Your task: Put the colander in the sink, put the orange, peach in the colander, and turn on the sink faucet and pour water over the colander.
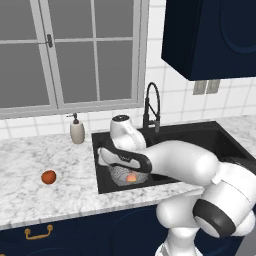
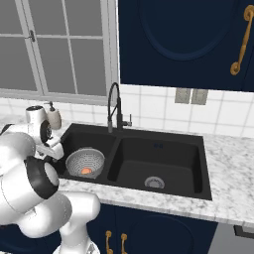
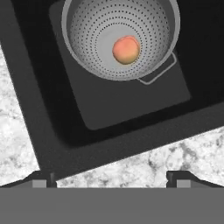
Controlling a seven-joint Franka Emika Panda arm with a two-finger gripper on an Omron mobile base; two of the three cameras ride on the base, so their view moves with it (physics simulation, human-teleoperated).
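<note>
Sink [image 2: 163, 144]: your colander [image 2: 85, 162] already sits in its left basin.
Faucet [image 2: 115, 106]: you have it left to turn on; no water shows.
Gripper [image 3: 112, 178]: fingers spread wide, holding nothing, above the basin's front edge.
Peach [image 3: 126, 49]: in the colander, done.
Orange [image 1: 48, 177]: on the counter [image 1: 30, 170], yours to fetch.

Even flat rendered light, soft shadows, sharp focus, no glare
</note>
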